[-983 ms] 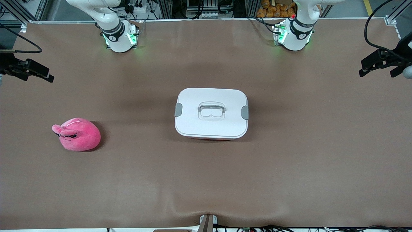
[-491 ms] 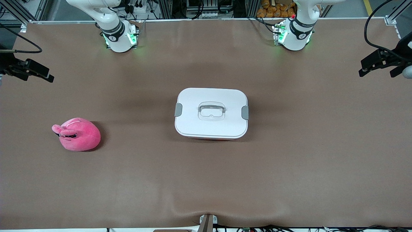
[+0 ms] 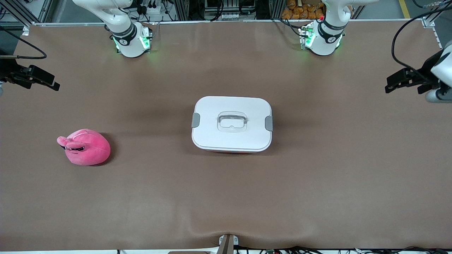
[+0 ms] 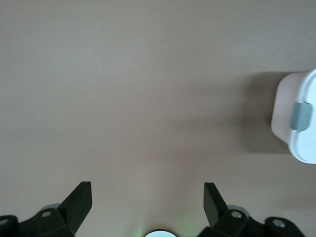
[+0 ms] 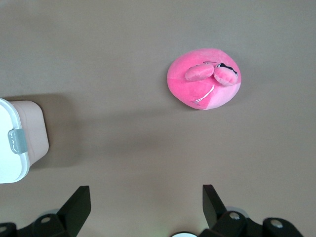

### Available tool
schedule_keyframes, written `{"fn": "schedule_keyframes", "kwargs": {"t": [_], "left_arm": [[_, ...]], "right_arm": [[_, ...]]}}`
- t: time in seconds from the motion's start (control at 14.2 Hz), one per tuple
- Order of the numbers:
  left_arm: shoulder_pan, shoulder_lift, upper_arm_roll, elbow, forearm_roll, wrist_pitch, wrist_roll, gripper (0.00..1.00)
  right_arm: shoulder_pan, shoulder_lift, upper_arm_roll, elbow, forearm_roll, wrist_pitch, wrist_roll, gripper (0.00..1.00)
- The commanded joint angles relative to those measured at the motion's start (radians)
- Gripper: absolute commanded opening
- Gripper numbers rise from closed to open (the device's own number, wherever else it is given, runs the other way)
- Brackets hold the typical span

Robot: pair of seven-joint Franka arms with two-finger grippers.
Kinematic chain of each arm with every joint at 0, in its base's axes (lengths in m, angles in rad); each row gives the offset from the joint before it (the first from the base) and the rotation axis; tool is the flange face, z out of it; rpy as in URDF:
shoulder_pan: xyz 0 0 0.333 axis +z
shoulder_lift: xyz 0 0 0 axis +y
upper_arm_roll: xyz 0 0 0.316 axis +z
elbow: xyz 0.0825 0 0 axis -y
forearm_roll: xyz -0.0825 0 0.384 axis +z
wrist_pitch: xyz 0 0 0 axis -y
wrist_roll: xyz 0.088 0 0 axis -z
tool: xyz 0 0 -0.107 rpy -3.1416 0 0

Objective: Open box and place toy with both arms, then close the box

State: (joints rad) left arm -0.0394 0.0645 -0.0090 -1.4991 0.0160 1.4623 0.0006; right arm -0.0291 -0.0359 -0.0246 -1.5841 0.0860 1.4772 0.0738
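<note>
The box (image 3: pixel 231 124) stands shut at the table's middle, its white lid on, with a grey clip (image 3: pixel 195 120) at each end and a clear handle (image 3: pixel 231 121) on top. The pink plush toy (image 3: pixel 84 147) lies on the table toward the right arm's end. My left gripper (image 3: pixel 402 80) hangs open and empty over the left arm's end of the table. My right gripper (image 3: pixel 39 78) hangs open and empty over the right arm's end. The left wrist view shows my open left gripper (image 4: pixel 146 190) and the box's end (image 4: pixel 301 118). The right wrist view shows my open right gripper (image 5: pixel 146 192), the toy (image 5: pixel 205 84) and the box's other end (image 5: pixel 17 140).
The brown table mat (image 3: pixel 226 197) runs bare around the box and the toy. The two arm bases (image 3: pixel 130 42) (image 3: pixel 323 40) stand at the table's edge farthest from the front camera. A small mount (image 3: pixel 227 243) sits at the nearest edge.
My left gripper has shifted a little toward the box's end of the table. The right gripper, the box and the toy have not moved.
</note>
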Motion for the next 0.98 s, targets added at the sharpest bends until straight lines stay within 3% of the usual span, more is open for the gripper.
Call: {"fn": "schedule_keyframes", "kwargs": {"t": [0.0, 0.21, 0.49, 0.91], "left_arm": [[-0.017, 0.040, -0.005, 0.025, 0.085, -0.004, 0.012, 1.00], [-0.030, 0.086, -0.006, 0.081, 0.105, -0.002, -0.008, 1.00], [-0.016, 0.104, -0.003, 0.086, 0.090, 0.055, -0.002, 1.00], [-0.022, 0.130, -0.003, 0.089, 0.065, 0.094, -0.008, 1.00]], "right_arm": [[0.000, 0.017, 0.005, -0.001, 0.009, 0.006, 0.003, 1.00], [0.005, 0.075, 0.006, 0.010, 0.015, 0.014, 0.004, 1.00], [0.047, 0.244, 0.006, 0.102, 0.011, 0.017, 0.015, 1.00], [0.104, 0.347, 0.006, 0.127, 0.011, 0.055, 0.017, 1.00]]}}
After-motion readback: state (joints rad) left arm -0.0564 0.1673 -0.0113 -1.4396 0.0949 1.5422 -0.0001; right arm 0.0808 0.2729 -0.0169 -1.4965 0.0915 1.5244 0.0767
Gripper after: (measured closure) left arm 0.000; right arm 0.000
